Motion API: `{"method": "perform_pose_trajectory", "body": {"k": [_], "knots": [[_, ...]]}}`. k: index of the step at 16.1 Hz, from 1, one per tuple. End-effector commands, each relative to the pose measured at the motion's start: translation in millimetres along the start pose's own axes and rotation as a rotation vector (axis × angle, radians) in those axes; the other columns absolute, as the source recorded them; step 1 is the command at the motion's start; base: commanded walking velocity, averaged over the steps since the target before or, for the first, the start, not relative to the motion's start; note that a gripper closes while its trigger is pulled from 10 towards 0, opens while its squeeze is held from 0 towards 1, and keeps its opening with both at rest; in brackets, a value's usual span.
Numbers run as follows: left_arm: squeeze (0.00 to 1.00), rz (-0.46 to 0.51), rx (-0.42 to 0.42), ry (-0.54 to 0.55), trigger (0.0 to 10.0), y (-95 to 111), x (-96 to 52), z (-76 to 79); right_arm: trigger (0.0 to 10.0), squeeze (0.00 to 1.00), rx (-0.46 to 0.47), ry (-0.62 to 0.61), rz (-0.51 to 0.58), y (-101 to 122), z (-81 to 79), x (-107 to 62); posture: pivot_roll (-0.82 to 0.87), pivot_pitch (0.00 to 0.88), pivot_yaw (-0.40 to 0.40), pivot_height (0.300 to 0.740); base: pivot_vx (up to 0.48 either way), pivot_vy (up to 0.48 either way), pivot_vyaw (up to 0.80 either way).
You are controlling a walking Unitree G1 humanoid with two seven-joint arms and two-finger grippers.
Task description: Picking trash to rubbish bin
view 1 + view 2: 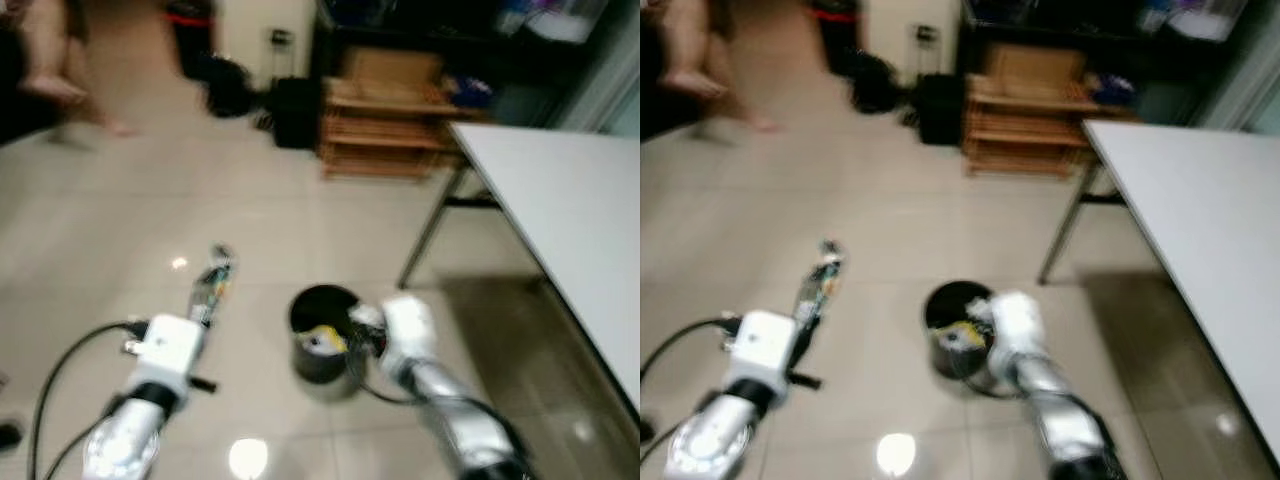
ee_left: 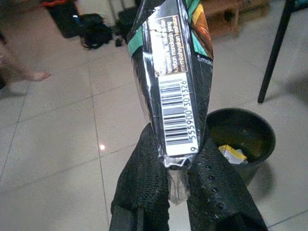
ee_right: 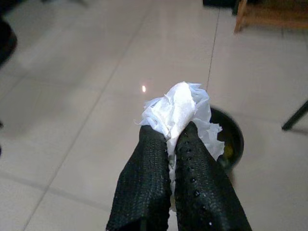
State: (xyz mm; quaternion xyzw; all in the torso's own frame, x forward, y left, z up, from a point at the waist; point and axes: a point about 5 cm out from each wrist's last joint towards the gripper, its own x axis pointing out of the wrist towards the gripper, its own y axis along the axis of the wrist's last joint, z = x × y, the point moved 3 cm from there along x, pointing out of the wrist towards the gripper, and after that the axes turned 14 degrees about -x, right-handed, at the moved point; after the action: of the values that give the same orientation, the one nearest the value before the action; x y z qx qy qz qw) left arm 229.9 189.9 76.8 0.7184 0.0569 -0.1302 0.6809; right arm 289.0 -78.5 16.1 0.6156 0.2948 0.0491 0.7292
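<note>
Tissue-clamped right gripper (image 3: 171, 139) over bin rim (image 3: 238, 139)

Open tiled floor (image 1: 150, 200) rings the bin (image 1: 322, 345); the table (image 1: 560, 220) crowds its right side.

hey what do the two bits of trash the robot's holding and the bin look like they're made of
Wrapper in the left hand: glossy printed plastic film, judging by its sheen, barcode and clear crimped end.
White wad in the right hand: soft matte tissue paper, crumpled and torn-edged.
Bin: dark and smooth, likely plastic, though metal can't be ruled out.
</note>
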Motion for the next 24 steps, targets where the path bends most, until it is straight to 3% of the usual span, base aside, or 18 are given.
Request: {"method": "perform_pose_trajectory", "body": {"k": [1, 6, 13, 14, 17, 20, 24], "knots": [[0.0, 0.016, -0.01, -0.04, 10.0, 1, 2.5, 12.4, 10.0, 0.0, 0.005, -0.038, -0.074, -23, 16.1, -8.8, 0.09, 0.031, -0.102, 0.74, 0.412, 0.0, 0.0], [0.0, -0.011, -0.011, -0.05, 10.0, -10, 3.8, 16.1, 10.0, 0.0, -0.052, 0.037, -0.102, -31, 3.3, -4.3, 0.09, 0.035, -0.107, 0.74, 0.412, 0.0, 0.0], [0.0, -0.028, -0.008, -0.054, 10.0, -17, 2.8, 18.0, 10.0, 0.0, -0.065, 0.111, -0.1, -34, -5.4, -2.0, 0.1, 0.037, -0.109, 0.74, 0.412, 0.0, 0.77], [0.0, -0.032, -0.002, -0.061, 10.0, -18, 3.0, 17.3, 10.0, 0.0, -0.024, 0.088, -0.104, -35, -2.4, -2.3, 0.1, 0.04, -0.104, 0.74, 0.409, 0.0, 0.0], [0.0, -0.042, 0.012, -0.103, 10.0, -20, 9.0, 21.8, 10.0, 0.0, -0.032, 0.018, -0.114, -36, 8.0, -1.9, 0.09, 0.044, -0.082, 0.74, 0.409, 0.0, 0.0], [0.0, -0.027, 0.047, -0.191, 10.0, -15, 28.2, 31.6, 10.0, 0.0, -0.09, -0.146, -0.098, -27, 31.4, -0.6, 0.06, 0.056, -0.081, 0.74, 0.404, 0.0, 0.0], [0.0, -0.031, 0.085, -0.31, 10.0, -14, 34.3, 44.2, 10.0, 0.0, -0.186, -0.235, -0.135, -26, 47.9, 0.4, 0.05, 0.061, -0.084, 0.74, 0.097, 0.0, 0.0]]}}
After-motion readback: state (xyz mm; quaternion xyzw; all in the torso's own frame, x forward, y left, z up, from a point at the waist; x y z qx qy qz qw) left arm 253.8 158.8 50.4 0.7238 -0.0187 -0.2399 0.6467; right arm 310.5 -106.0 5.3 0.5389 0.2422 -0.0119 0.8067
